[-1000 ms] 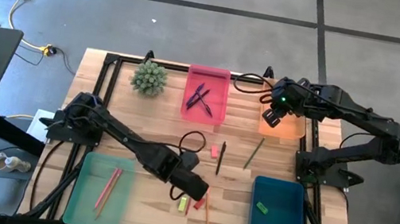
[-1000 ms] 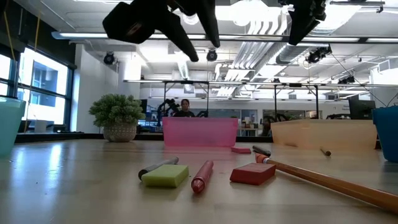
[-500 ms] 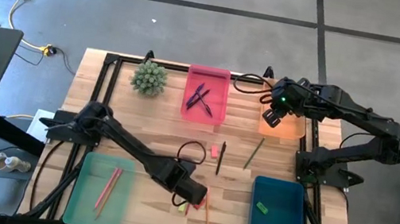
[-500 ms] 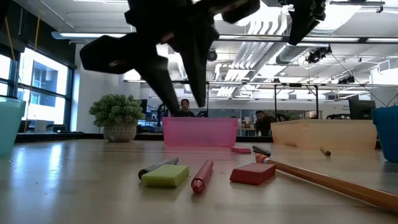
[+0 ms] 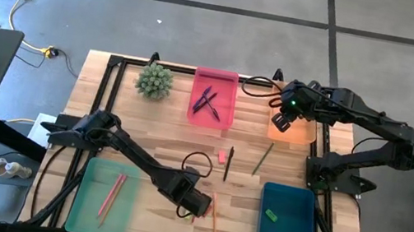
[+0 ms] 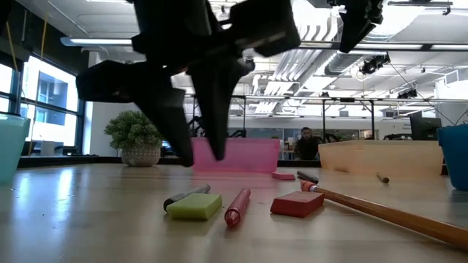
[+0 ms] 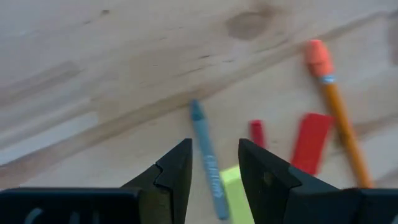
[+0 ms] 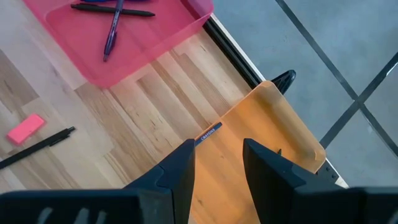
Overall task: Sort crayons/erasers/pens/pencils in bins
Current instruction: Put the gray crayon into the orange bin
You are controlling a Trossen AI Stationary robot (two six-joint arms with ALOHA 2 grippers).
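Left wrist view shows the left gripper (image 7: 214, 165), jaws parted and empty, poised over a grey-blue crayon (image 7: 208, 158) beside a yellow-green eraser (image 7: 234, 193) on the tabletop (image 7: 93, 74), apparently lining up a pick; the right gripper (image 8: 217, 162), released, waits above the orange plastic bin (image 8: 261, 149).

Table (image 5: 154, 137): pale wood planks, visible grain and knots, smooth satin sheen. Pink bin (image 5: 215, 98) and orange bin (image 8: 249, 168): translucent plastic, smooth, slightly glossy. Dark blue bin (image 5: 287, 229): opaque plastic. Left gripper (image 7: 214, 165) fingers: matt black plastic. Yellow-green eraser (image 6: 194, 207): dull, rubbery. Plant (image 5: 154, 80): soft, matt foliage.
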